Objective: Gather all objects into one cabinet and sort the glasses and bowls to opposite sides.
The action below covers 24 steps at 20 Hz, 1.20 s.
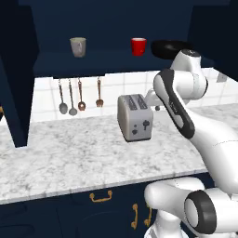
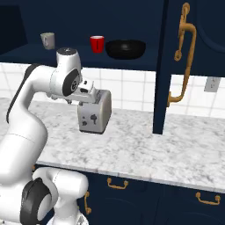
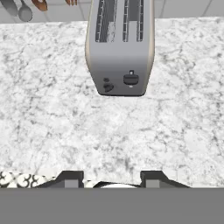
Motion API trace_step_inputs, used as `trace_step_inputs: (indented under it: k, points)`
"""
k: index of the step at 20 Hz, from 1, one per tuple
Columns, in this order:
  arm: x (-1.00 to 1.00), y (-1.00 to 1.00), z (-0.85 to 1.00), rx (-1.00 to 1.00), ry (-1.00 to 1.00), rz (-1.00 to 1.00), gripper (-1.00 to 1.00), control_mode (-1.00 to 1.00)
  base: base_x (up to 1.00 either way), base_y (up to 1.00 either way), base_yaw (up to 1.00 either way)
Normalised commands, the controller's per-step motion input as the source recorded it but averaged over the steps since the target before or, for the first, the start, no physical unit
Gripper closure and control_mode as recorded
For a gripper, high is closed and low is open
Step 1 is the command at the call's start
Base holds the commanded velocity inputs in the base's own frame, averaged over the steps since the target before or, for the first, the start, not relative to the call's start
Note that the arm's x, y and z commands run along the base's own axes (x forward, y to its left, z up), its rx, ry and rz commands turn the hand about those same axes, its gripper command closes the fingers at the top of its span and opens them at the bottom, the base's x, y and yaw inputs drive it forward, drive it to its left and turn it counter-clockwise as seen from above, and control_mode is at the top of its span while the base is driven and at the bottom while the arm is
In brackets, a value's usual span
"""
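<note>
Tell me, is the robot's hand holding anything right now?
No. The gripper holds nothing; its fingertips stand apart over the bare marble counter, short of the silver toaster.

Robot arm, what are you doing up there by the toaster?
The white robot arm's hand hangs above the speckled marble counter, looking down at the silver toaster. Its fingers stand partly apart, holding nothing. On the navy cabinet shelf a cream mug sits at the left, with a bright red cup and a wide black bowl toward the right. Spoons and a fork hang on the tiled wall.
</note>
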Motion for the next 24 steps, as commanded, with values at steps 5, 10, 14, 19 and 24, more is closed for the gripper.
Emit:
trace_step_inputs:
  k: [5, 10, 14, 19, 24]
  points:
    - [0.00, 0.00, 0.00, 0.00, 0.00, 0.00, -1.00, 1.00, -0.32, 0.00, 0.00]
    - [0.00, 0.00, 0.00, 0.00, 0.00, 0.00, -1.00, 1.00, -0.98, 0.01, 0.26]
    - [0.00, 0.00, 0.00, 0.00, 0.00, 0.00, -1.00, 1.00, -0.73, 0.06, 0.63]
    - [0.00, 0.00, 0.00, 0.00, 0.00, 0.00, -1.00, 1.00, -0.24, 0.18, 0.65]
    - [0.00, 0.00, 0.00, 0.00, 0.00, 0.00, -1.00, 1.00, 0.23, 0.86, 0.52]
